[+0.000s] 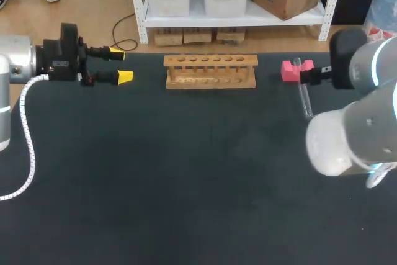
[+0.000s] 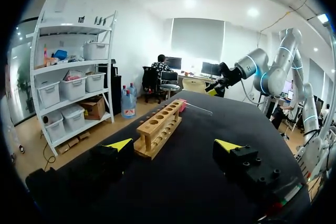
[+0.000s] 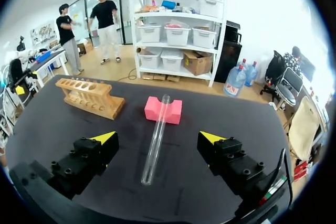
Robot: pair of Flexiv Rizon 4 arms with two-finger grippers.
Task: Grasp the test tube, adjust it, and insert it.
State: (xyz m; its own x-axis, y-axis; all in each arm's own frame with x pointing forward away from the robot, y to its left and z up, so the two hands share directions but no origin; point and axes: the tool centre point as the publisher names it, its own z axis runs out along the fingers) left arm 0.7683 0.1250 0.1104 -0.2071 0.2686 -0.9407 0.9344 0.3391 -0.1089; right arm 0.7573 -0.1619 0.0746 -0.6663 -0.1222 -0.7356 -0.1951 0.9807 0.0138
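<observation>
A clear glass test tube (image 1: 304, 91) lies at the table's far right, its far end resting on a pink block (image 1: 289, 71). The wooden rack (image 1: 210, 71), with a row of holes, stands at the far middle. In the right wrist view the test tube (image 3: 155, 139) lies ahead of and between the spread fingers of my right gripper (image 3: 158, 138), which is open and not touching it; the pink block (image 3: 163, 110) and the rack (image 3: 89, 97) sit beyond. My left gripper (image 1: 121, 65) hangs open left of the rack, empty. It shows as the left gripper (image 2: 175, 145) facing the rack (image 2: 159, 128).
The dark table top (image 1: 186, 178) stretches wide in front of the rack. My right arm's bulky body (image 1: 350, 134) hangs over the right side of the table. A coiled white cable (image 1: 28, 134) trails from my left arm.
</observation>
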